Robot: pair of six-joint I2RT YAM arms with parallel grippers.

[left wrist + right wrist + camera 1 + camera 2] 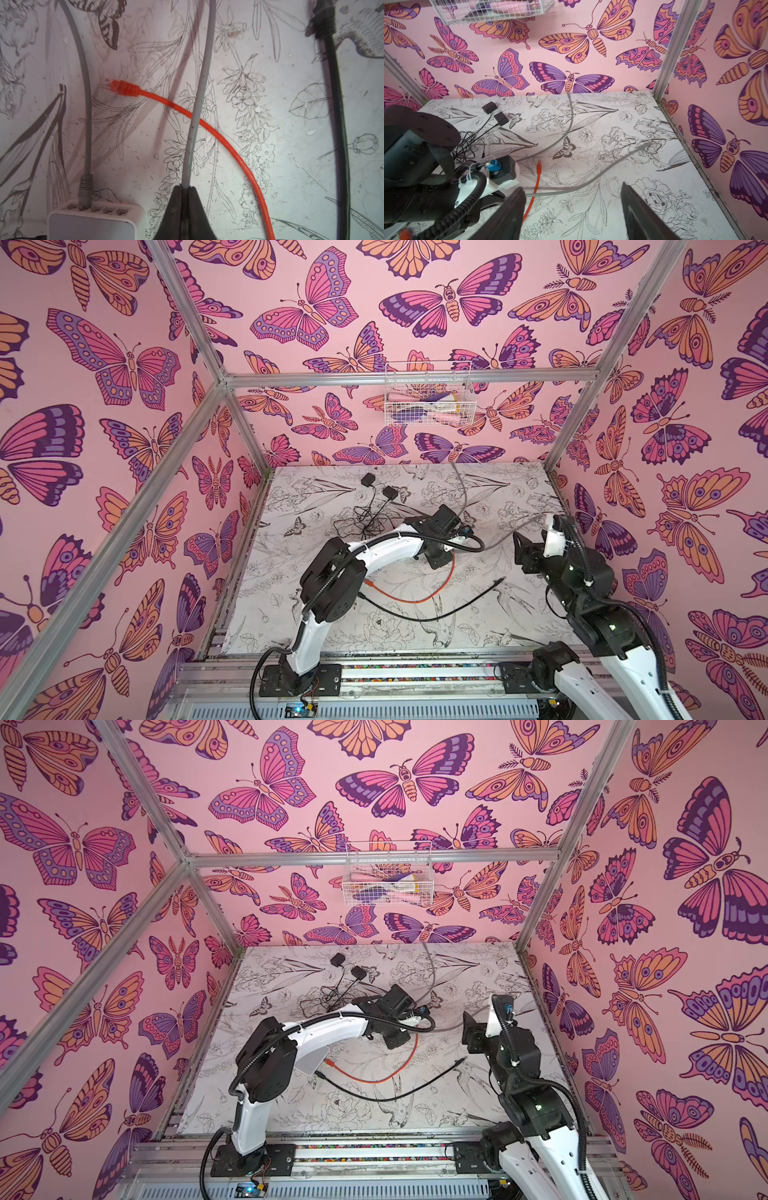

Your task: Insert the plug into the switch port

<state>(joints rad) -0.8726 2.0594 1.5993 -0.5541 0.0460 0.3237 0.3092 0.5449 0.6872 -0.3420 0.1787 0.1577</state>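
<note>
Two grey leads show. One, the grey cable (199, 104), runs between the narrowly closed fingers of the left gripper (185, 188) at mid-table. Its free end (647, 143) lies on the table (511, 485) farther right, too small to tell whether it bears a plug. Just beside that gripper sits the white switch (91, 223), with another grey lead (87, 124) seated in one port. An orange plug (124, 89) lies loose near it. The right gripper (572, 209) hangs wide open and empty over the table's right side.

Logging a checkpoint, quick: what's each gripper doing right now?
Left gripper: closed on the grey cable.
Right gripper: open, holding nothing.
</note>
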